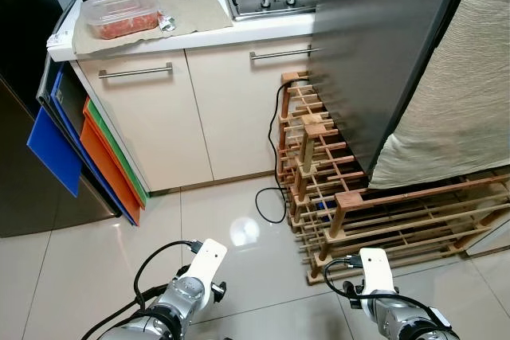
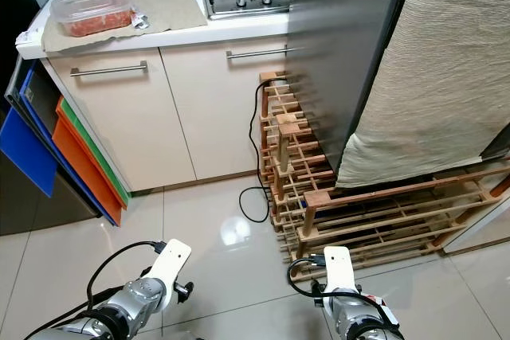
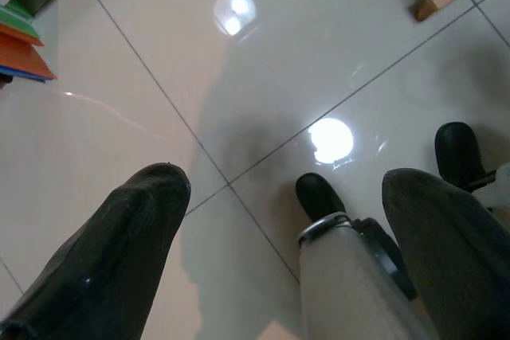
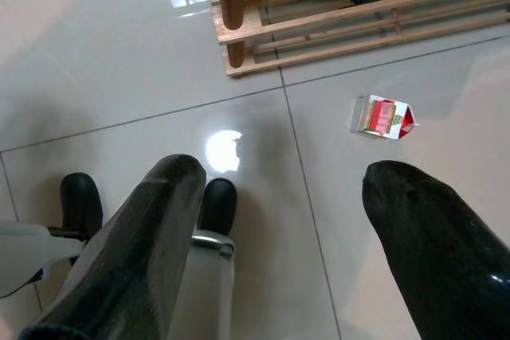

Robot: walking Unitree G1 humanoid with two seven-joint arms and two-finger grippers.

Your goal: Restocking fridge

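Underfoot, glossy pale tiled floor.

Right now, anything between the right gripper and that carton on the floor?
Nothing visible. The right gripper hangs open above bare tile, and the small red-and-white carton lies on its side ahead of the fingers. The wooden rack sits beyond it, not in between.

Both silver arms hang low at the robot's sides, wrists pointed down toward the floor. The left gripper has its two black fingers spread wide, holding nothing. The right gripper is the same, its fingers parted and empty.
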